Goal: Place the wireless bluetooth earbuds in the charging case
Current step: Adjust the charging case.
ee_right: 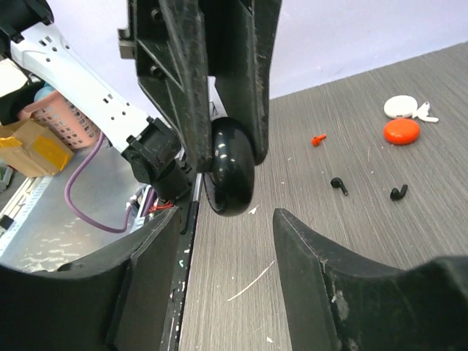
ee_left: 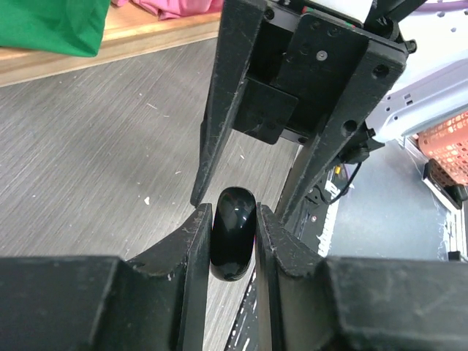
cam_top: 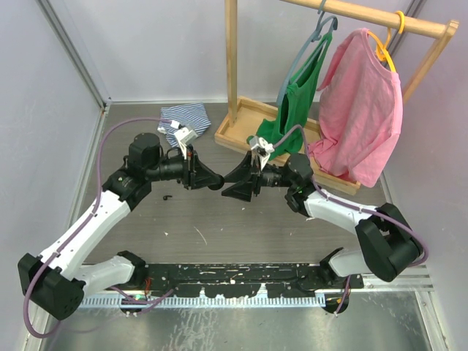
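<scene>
- Our left gripper (ee_left: 232,218) clamps the black charging case (ee_left: 232,241) between its jaws.
- Our right gripper (ee_right: 227,219) gapes open, the case just ahead of its jaws.

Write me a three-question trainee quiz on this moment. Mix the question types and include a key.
1. True or false: the left gripper is shut on the black case.
2. The right gripper is: A) open B) shut on an earbud C) shut on a cable.
3. In the right wrist view, how many black earbuds lie loose on the table?

Key: 1 true; 2 A; 3 two.
</scene>
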